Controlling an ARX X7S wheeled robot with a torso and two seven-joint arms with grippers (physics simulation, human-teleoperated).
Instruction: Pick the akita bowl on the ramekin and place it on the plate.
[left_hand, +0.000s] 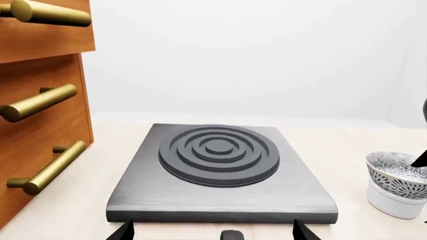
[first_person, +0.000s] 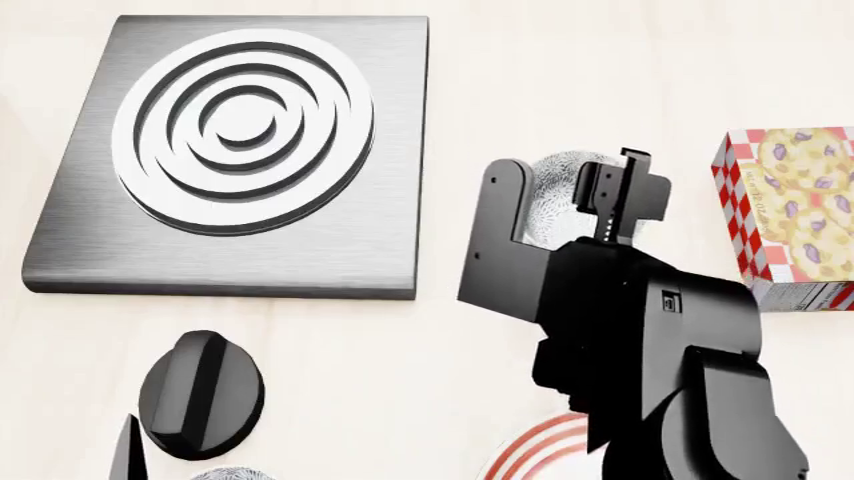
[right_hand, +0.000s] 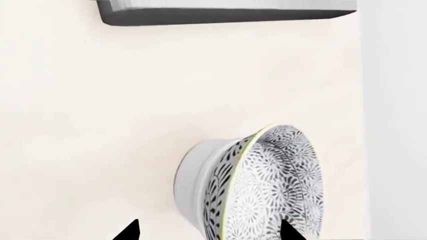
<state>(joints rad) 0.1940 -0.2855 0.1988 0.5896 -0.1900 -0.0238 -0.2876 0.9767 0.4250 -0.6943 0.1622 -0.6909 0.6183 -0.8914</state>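
Sitting nested in the ramekin (left_hand: 396, 199), the akita bowl (left_hand: 397, 173) stands on the counter (first_person: 641, 80) just right of the grey hob plate (first_person: 240, 150). The right gripper (first_person: 574, 200) hangs over it with fingers (first_person: 497, 235) spread either side of the rim, not closed. The left gripper (left_hand: 212, 231) waits near the hob's near edge, fingers apart. At the near edge, part of the plate (first_person: 541, 445) shows.

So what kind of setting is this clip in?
Probably a simulated kitchen counter: a dark grey single-ring hob slab, wooden drawers with brass bar handles, and a speckled grey-and-white bowl sitting in a plain white cup.
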